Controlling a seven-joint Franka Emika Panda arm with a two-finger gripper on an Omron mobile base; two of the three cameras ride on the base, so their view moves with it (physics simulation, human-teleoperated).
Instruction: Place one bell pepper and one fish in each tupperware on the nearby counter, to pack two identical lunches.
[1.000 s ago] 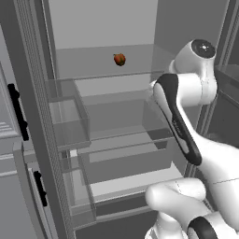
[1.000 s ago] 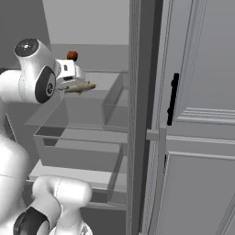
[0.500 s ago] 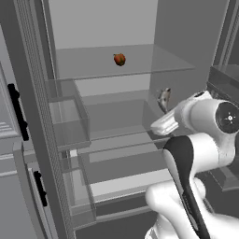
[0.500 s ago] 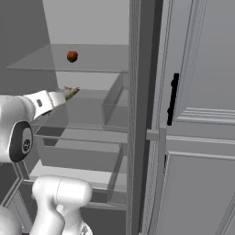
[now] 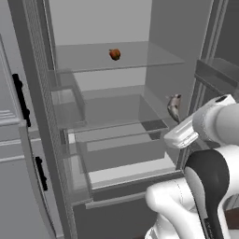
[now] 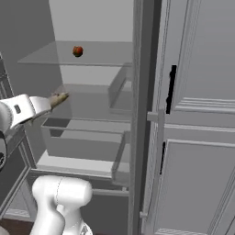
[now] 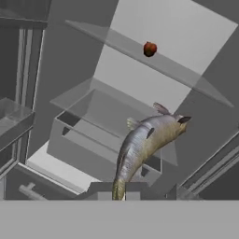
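Starting at the left of the left base view, the open fridge's tall grey door frame [image 5: 32, 116] is standing next to cabinet doors with black handles, and the clear glass shelves are stacking up beside it. On the upper glass shelf [image 5: 140, 58] a small dark red bell pepper with a brownish top [image 5: 115, 54] is sitting alone, well apart from everything else; it is probably resting there simply as stored produce waiting to be fetched. Below it, the clear fridge drawers [image 5: 121, 154] are sitting in place, and nothing is showing inside them.

Moving right, the slender silver-grey fish [image 5: 174, 106] is hanging in the air at the fridge's right edge, near the middle shelf's level. The two-finger gripper [image 7: 120, 192] on the white arm is pinching it by the tail end, jaws closed tight on the fish, so the body is sticking out ahead of the fingers and curving upward in the hand view. Gripping the thin tail likely suits the narrow jaws, though the long free body could swing.

In the right base view the fish is showing as a tan tip just beyond the white wrist. Judging from this, the arm is carrying the fish out of the fridge toward a container; the counter and tupperware are lying outside these views.
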